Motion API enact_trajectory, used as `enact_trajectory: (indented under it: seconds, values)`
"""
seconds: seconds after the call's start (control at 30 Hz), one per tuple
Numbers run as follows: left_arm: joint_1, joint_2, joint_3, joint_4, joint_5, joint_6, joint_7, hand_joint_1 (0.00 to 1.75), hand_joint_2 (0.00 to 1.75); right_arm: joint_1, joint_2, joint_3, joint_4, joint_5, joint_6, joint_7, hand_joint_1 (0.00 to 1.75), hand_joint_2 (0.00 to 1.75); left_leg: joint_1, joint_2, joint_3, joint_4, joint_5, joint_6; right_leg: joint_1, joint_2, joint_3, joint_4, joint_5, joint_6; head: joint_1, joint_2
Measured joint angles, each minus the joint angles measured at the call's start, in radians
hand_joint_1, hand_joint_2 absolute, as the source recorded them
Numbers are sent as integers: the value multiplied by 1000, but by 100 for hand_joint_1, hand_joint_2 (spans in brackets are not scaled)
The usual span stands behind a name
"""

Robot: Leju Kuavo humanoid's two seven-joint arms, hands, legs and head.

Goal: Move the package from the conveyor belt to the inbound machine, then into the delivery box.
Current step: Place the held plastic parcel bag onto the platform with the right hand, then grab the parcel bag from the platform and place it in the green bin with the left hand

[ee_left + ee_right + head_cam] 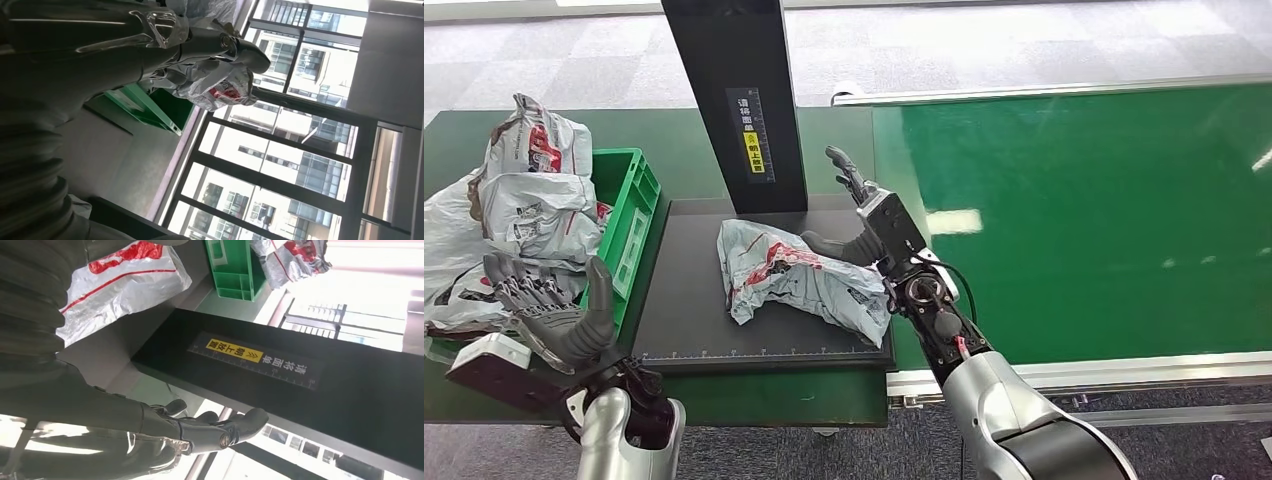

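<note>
Nearest the head camera, the left hand (554,305) hovers spread and empty at 9 o'clock, so it should reach toward 3 o'clock, clasp the grey package (799,278) on the black scanner platform (689,310), while the right hand (856,215), fingers apart at the package's edge, stays clear.

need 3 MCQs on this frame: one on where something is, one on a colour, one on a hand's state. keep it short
1. Where does the package lie?
A. on the conveyor belt
B. on the black platform of the inbound machine
C. in the crate

2. What colour is the crate?
A. green
B. blue
C. red

3. What is the left hand doing?
A. gripping a package
B. pressing on the platform
C. holding nothing, fingers apart

Key: 1 B, the package rests on the black platform under the dark post, with the right hand at its edge. 2 A, its walls are bright green. 3 C, the head view shows the fingers spread with nothing between them.
</note>
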Motion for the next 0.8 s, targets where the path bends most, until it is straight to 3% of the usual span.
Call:
enact_trajectory:
  seconds: [0.17,0.3,0.57,0.7,0.8]
  values:
    - [-26,11,-16,80,2,-34,0,0,175,44,-1,-18,-83,-118,-29,-6,0,175,0,-1,0,0,0,0,0,0,0,0,0,0,0,0]
    - [-69,42,-70,216,30,-86,6,0,175,112,-17,-25,-218,-270,-120,70,0,175,0,0,0,0,0,0,0,0,0,0,0,0,0,0]
    - [-155,117,-226,493,-123,-283,124,0,175,227,-77,-29,-340,-408,-174,160,0,175,-1,0,0,0,0,0,-1,0,0,0,0,0,0,0]
    - [-185,128,-267,593,-160,-299,126,0,175,258,-92,-27,-361,-430,-192,171,0,175,-1,0,0,0,0,0,-1,0,0,0,0,0,0,0]
    - [-200,132,-282,634,-198,-258,128,0,175,267,-100,-26,-377,-442,-203,179,0,175,-1,0,0,0,0,0,0,0,0,0,0,0,0,0]
